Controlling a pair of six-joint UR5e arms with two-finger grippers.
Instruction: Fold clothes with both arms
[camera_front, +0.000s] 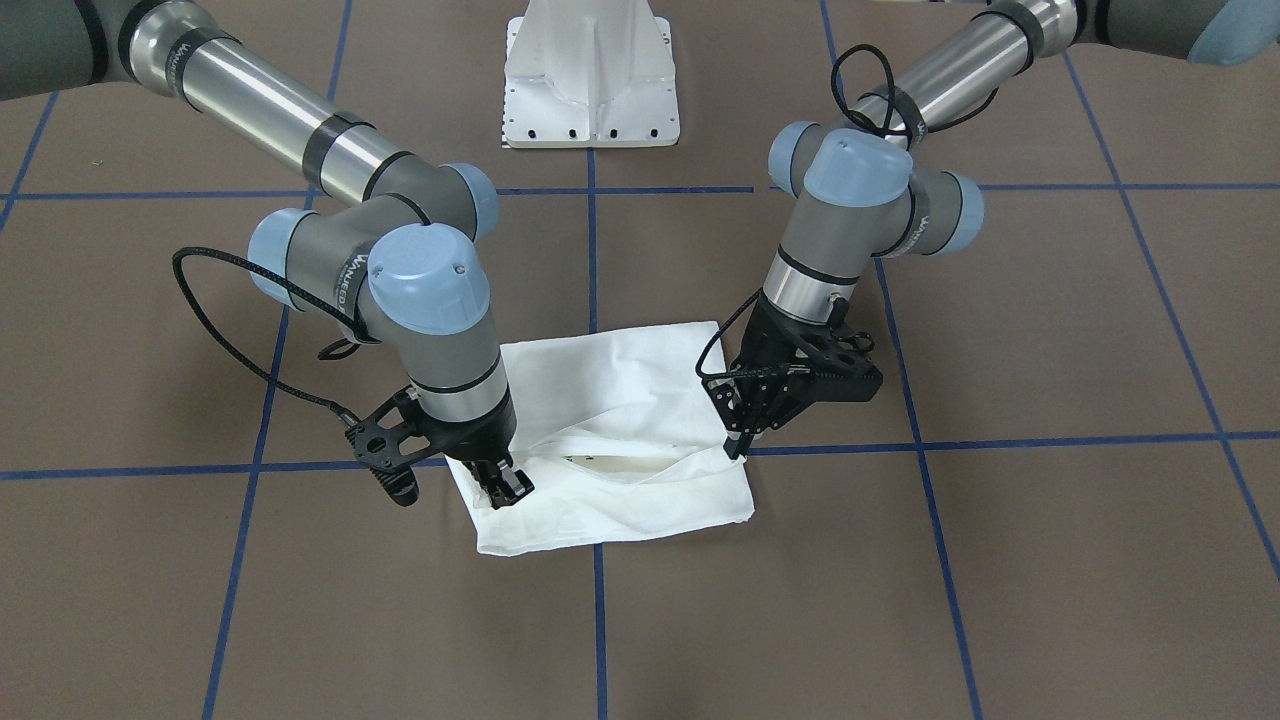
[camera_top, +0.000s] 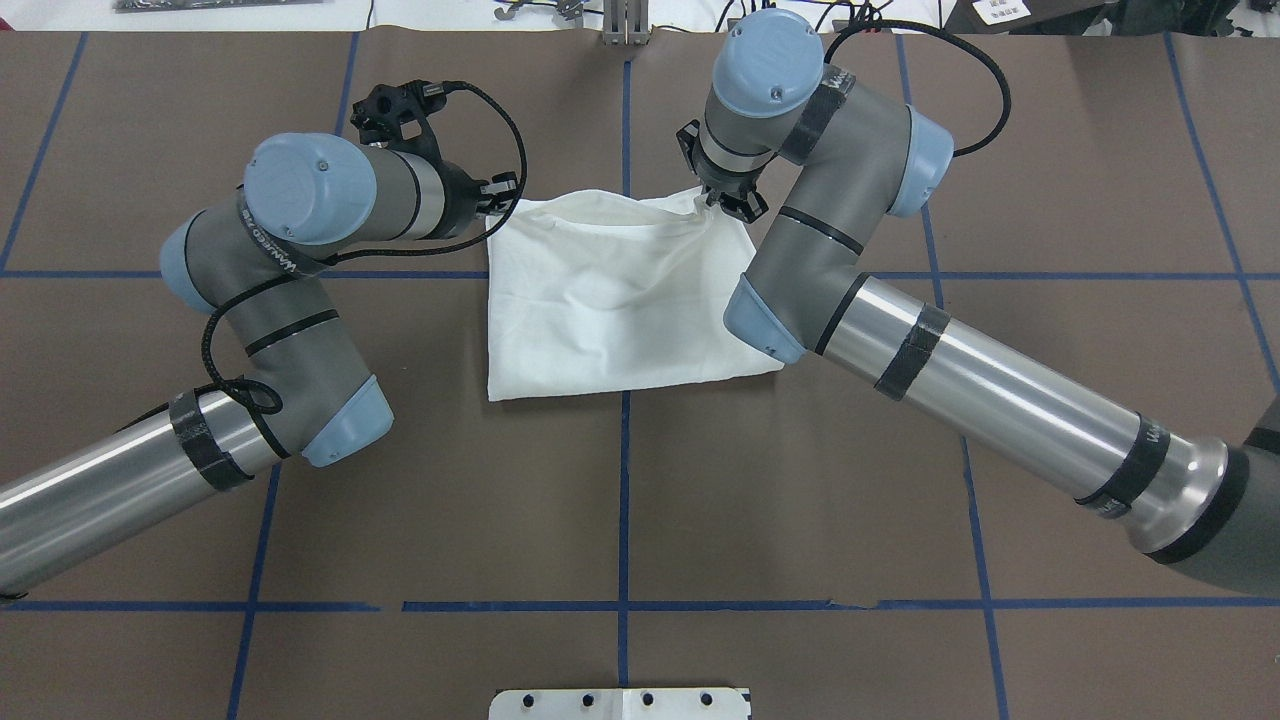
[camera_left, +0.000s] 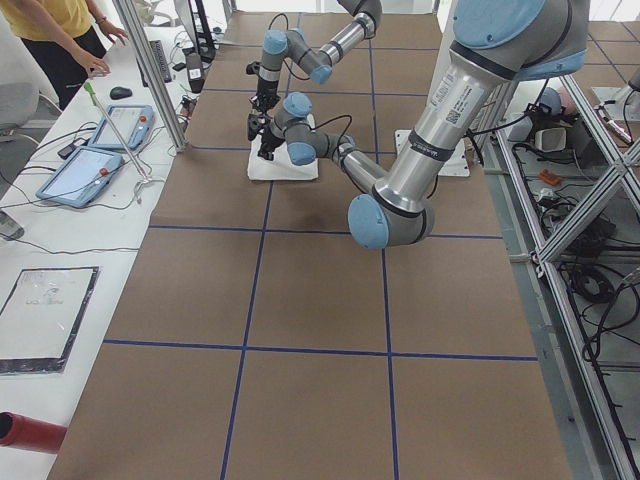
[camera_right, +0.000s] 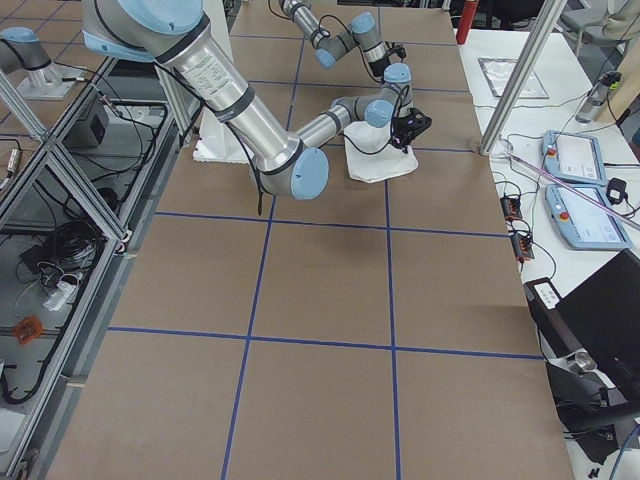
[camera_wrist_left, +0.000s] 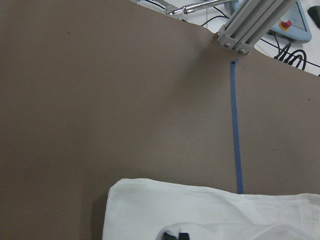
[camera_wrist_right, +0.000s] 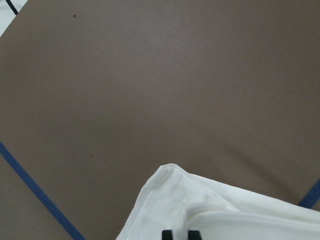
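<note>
The white T-shirt (camera_front: 620, 400) lies folded into a rough square on the brown table, near the middle; it also shows in the overhead view (camera_top: 620, 300). Its text, collar and label are hidden. My left gripper (camera_front: 738, 448) is shut on the top layer at one far corner, also seen from overhead (camera_top: 503, 193) and in its wrist view (camera_wrist_left: 175, 235). My right gripper (camera_front: 505, 488) is just opening at the top layer at the other far corner (camera_top: 722, 200), with its fingertips over white cloth (camera_wrist_right: 180, 234). The gripped edge is lifted slightly, so a gap opens between the layers.
The white pedestal base (camera_front: 592, 75) stands at the robot's side of the table. Blue tape lines (camera_front: 595, 250) cross the brown surface. In the exterior left view, tablets (camera_left: 95, 170), an aluminium post (camera_left: 150, 90) and a person (camera_left: 55, 30) are beyond the table's far edge.
</note>
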